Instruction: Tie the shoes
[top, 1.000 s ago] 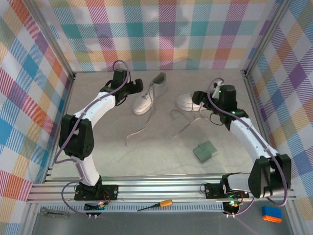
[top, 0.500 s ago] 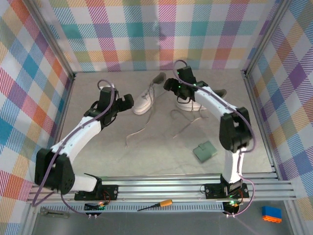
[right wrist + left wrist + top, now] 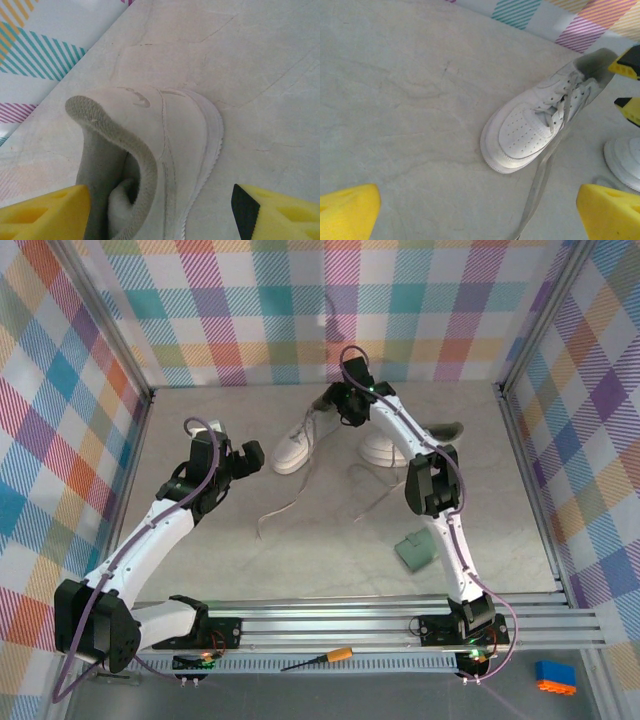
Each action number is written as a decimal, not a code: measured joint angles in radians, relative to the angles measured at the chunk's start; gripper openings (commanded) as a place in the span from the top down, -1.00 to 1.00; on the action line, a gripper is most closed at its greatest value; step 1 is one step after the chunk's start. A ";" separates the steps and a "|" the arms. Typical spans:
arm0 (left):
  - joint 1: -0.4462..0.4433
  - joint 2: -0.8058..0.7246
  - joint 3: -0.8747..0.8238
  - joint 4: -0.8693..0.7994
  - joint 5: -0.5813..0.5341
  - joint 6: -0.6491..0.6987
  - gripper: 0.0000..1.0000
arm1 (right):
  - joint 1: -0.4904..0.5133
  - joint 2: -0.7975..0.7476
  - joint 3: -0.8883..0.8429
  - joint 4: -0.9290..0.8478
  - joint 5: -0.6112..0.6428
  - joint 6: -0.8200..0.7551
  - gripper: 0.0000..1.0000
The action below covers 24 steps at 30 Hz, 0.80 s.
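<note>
Left arm bent, reaching toward 1 o'clock, left gripper (image 3: pixel 243 456) facing 3 o'clock, jaws wide apart, right arm stretched toward 11 o'clock, right gripper (image 3: pixel 331 400) likewise spread.

A white shoe (image 3: pixel 535 127) lies on the grey desk (image 3: pixel 400 100), its loose lace (image 3: pixel 540 182) trailing toward the camera between the left tool's (image 3: pixel 479 212) wide-spread yellow fingertips (image 3: pixel 347 210), while the right tool's (image 3: pixel 627 87) tips sit by its heel and a second shoe's (image 3: pixel 625 160) toe shows at right.
</note>
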 measured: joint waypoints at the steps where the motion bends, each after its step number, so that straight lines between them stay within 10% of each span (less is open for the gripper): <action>1: 0.000 -0.002 -0.003 -0.004 0.000 0.000 -1.00 | 0.000 0.012 0.017 -0.006 0.000 0.001 -0.49; 11: 0.000 -0.004 -0.010 -0.024 -0.005 0.000 -1.00 | 0.007 0.146 0.167 -0.041 -0.030 -0.010 -0.18; 24: -0.002 -0.033 -0.056 -0.024 -0.006 -0.009 -1.00 | 0.005 0.169 0.200 -0.047 -0.068 -0.042 0.73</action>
